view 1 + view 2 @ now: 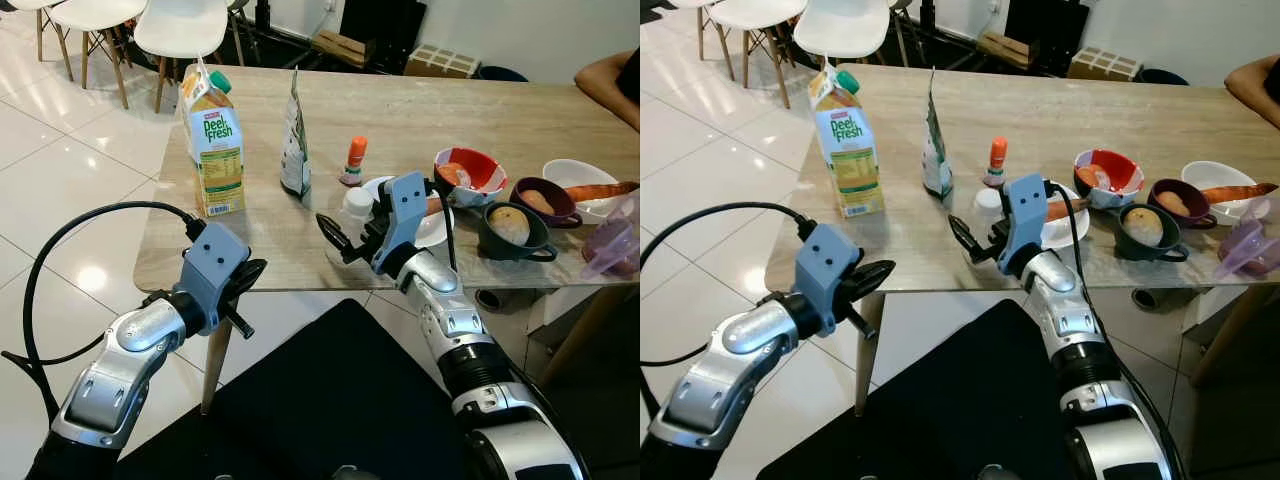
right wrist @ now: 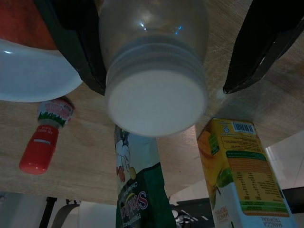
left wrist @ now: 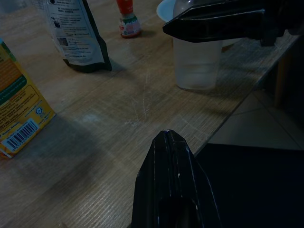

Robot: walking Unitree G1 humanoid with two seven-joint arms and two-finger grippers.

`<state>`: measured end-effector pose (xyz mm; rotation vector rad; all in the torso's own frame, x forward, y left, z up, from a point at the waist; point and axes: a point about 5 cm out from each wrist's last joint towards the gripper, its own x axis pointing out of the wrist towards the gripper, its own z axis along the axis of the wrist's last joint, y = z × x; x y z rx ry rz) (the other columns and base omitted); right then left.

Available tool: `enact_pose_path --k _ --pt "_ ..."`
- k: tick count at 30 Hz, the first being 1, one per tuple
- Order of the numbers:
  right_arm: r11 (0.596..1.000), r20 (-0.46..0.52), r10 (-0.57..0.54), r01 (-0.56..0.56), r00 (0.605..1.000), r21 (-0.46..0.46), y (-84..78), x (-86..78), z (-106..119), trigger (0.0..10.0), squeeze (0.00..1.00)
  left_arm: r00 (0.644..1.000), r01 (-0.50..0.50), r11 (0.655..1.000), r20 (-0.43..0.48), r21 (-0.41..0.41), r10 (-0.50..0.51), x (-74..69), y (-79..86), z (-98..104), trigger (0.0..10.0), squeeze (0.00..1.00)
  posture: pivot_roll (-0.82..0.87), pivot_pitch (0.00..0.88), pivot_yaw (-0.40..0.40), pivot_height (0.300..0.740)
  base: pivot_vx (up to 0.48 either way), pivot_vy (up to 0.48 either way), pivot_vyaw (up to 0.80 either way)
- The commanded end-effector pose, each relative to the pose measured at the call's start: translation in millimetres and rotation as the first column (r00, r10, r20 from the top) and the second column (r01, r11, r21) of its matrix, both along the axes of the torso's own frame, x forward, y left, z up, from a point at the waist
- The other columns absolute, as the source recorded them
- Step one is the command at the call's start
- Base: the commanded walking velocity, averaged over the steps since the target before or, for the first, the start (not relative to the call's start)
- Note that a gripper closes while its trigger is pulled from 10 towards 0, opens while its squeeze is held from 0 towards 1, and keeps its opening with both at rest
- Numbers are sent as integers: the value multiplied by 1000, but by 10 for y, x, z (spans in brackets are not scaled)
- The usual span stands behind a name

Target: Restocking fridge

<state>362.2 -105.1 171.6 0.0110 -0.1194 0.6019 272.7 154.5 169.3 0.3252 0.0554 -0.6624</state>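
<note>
Right wrist view, clear white-capped jar (image 2: 154, 85), right gripper (image 2: 161, 52) open astride, seemingly untouched

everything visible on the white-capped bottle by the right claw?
The bottle is clear plastic with a ribbed white screw cap, closed and upright near the wooden table's front edge, beside a white plate. The right claw is open with a finger on either side of it; actual contact can't be confirmed.
</note>
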Motion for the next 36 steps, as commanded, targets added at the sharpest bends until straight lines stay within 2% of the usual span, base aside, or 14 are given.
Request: enact_pose_path --k 1,2,3,5,7,9,11,20,24,25,26,27,33,36 --pt "1000 -41 -1 0 999 -19 -10 -12 -95 10000 0 1000 21 1000 -9 2 -21 -19 -50 -12 10000 0 -27 112 -105 740 0 0 0" --pt "1000 -41 1 -1 999 -17 -8 -13 -95 10000 0 1000 21 1000 -9 2 -21 -20 -48 -12 10000 0 -27 112 -102 740 0 0 0" --pt "1000 -42 3 -3 999 -14 -7 -13 -94 4902 0 1000 22 1000 -10 3 -22 -19 -49 -12 10000 0 -27 113 -102 740 0 0 0" --pt "1000 -42 3 -3 999 -14 -7 -13 -94 4902 0 1000 22 1000 -10 3 -22 -19 -49 -12 10000 0 -27 113 -102 740 0 0 0" --pt "1000 -42 4 -4 999 -11 -6 -13 -93 3569 0 1000 23 1000 -10 3 -23 -19 -48 -12 10000 0 -28 113 -100 740 0 0 0" --pt "1000 -43 7 -7 999 -4 -5 -15 -90 353 0 1000 25 1000 -10 4 -24 -17 -48 -10 10000 0 -28 114 -99 740 0 0 0" --pt "1000 -45 10 -10 999 3 -4 -16 -87 0 0 1000 24 1000 -9 3 -24 -13 -48 -7 10000 0 -29 114 -99 740 0 0 0" --pt "998 -62 31 -28 998 56 0 -21 -65 0 0 1000 23 1000 -5 -2 -23 9 -55 10 10000 0 -29 115 -98 740 0 0 0" --pt "962 -82 141 -117 987 247 15 -56 60 0 0 1000 28 999 2 -35 -28 11 -62 33 10000 0 -31 116 -97 740 0 0 0" --pt "922 -63 241 -209 968 325 1 -107 155 2431 0 999 54 997 5 -61 -54 -9 -85 54 10000 0 -33 117 -97 740 0 0 0" --pt "889 -42 311 -275 949 367 -8 -150 222 2431 0 997 74 994 8 -77 -74 -24 -100 68 10000 0 -33 117 -97 740 0 0 0" --pt "836 -13 436 -400 900 375 -57 -252 277 9216 0 991 134 987 9 -84 -134 -82 -149 63 10000 0 -36 117 -95 740 0 0 0" --pt "718 -4 631 -581 776 383 -351 -477 315 10000 0 943 322 945 -68 -56 -325 -329 -301 -79 10000 0 -40 120 -88 740 0 0 0" --pt "720 -15 636 -586 772 372 -437 -506 296 10000 0 931 349 935 -91 -65 -354 -378 -330 -108 10000 0 -39 121 -85 740 0 0 0"
